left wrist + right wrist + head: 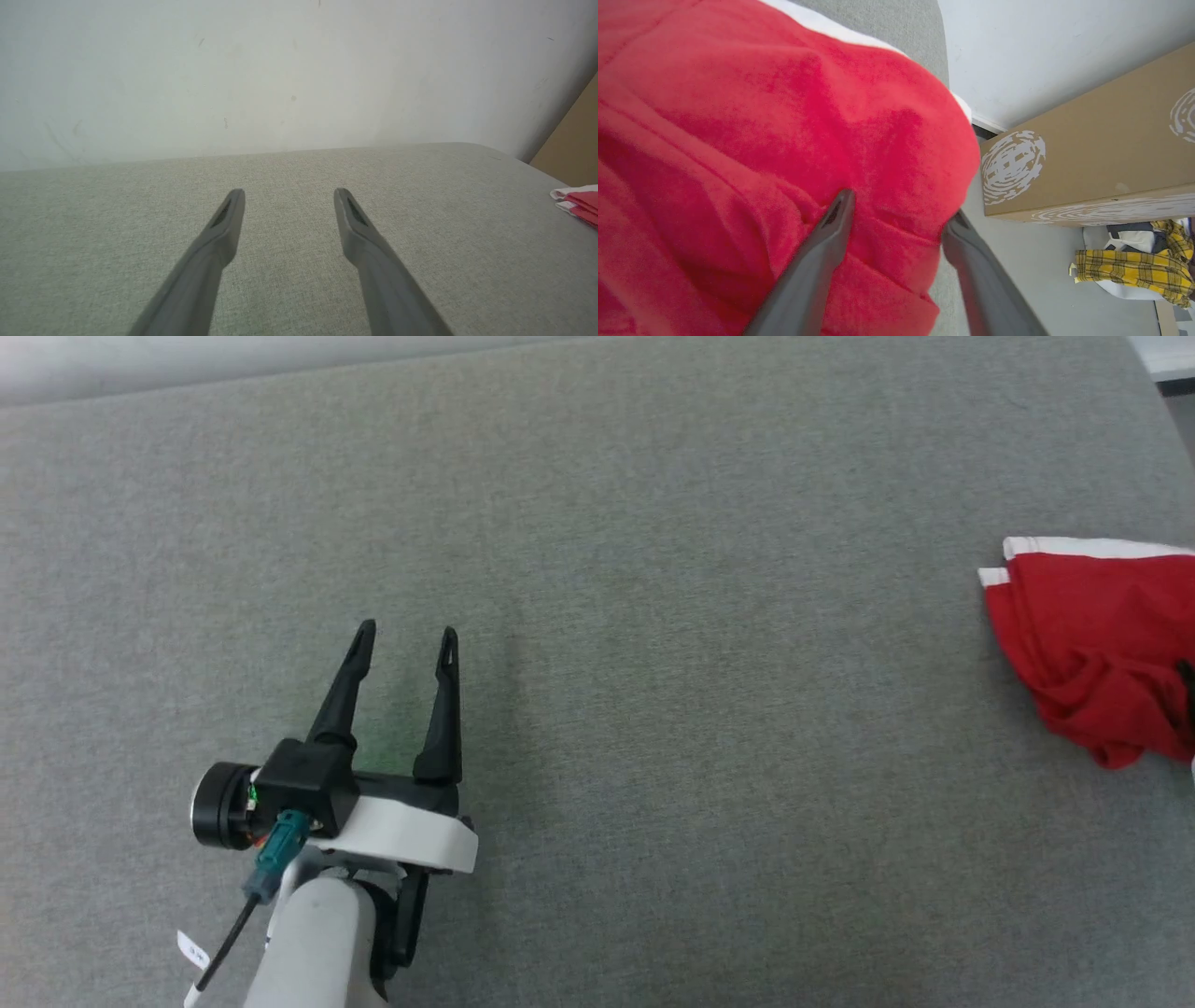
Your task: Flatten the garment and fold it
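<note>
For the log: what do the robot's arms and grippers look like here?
The left gripper has two long, tapering black fingers on a black block, a white bracket, a silver-edged black cylinder, a teal connector with a black cable, and a pale grey forearm. The right gripper shows matching dark fingers with slotted tips.

Garment (1092, 644) near surface's (653, 616) right edge; left pincer (406, 630) well apart, lower left.

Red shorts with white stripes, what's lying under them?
The grey fabric surface lies under the red, white-striped shorts. Whatever their bunched folds cover is hidden.
</note>
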You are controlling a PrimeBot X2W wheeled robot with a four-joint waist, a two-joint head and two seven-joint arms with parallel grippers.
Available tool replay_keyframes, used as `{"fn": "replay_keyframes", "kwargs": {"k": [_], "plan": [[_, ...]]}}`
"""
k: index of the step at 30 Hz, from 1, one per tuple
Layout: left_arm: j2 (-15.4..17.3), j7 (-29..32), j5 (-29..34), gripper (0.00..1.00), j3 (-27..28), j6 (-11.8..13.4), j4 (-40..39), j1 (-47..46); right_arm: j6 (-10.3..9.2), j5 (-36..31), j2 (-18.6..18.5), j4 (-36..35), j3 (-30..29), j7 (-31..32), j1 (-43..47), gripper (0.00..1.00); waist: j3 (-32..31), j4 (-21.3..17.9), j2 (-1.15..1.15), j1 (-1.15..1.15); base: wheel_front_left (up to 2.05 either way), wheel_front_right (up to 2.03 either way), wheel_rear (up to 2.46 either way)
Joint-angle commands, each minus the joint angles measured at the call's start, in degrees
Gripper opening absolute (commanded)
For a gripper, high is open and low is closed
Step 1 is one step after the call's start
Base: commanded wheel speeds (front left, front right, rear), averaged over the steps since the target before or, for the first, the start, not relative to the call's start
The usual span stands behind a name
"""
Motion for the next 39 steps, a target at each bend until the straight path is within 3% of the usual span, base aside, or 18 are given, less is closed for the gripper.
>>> {"fn": "replay_keyframes", "kwargs": {"k": [1,7,15,21,28,39], "plan": [[-0.12,-0.27,-0.12,1.00,0.16,0.37,0.04,-0.40,-0.12,-1.18,0.69,1.15,-1.60,-1.59,-0.96,1.00,-0.54,0.60,0.00,-0.02,0.00,0.00,0.00],[-0.26,-0.27,-0.96,1.00,0.90,0.80,0.72,1.91,-0.12,-6.28,4.19,3.87,-10.69,-6.36,2.04,1.00,-5.07,0.92,0.00,-0.02,0.00,0.00,0.00],[-0.36,-0.27,-1.95,1.00,2.80,1.77,1.09,6.45,-0.12,-10.81,12.31,-8.80,-19.08,-7.79,13.24,1.00,-11.74,1.44,0.00,-0.02,0.00,0.00,0.00],[-0.24,-0.27,-2.49,1.00,4.41,2.19,1.22,9.35,-0.12,-8.41,19.88,-21.06,-17.70,-6.37,21.62,1.00,-15.04,2.77,0.00,-0.02,0.00,0.00,0.00],[0.31,-0.27,-2.63,1.00,5.37,1.93,1.89,10.84,-0.12,-4.59,26.51,-30.77,-11.30,-3.06,25.78,1.00,-17.23,5.51,0.00,-0.02,0.00,0.00,0.00],[2.88,-0.26,-2.56,1.00,6.45,0.98,4.15,14.17,-0.12,-1.69,30.27,-40.25,-7.27,-1.64,29.21,1.00,-19.96,7.98,0.00,-0.02,0.00,0.00,0.00]]}}
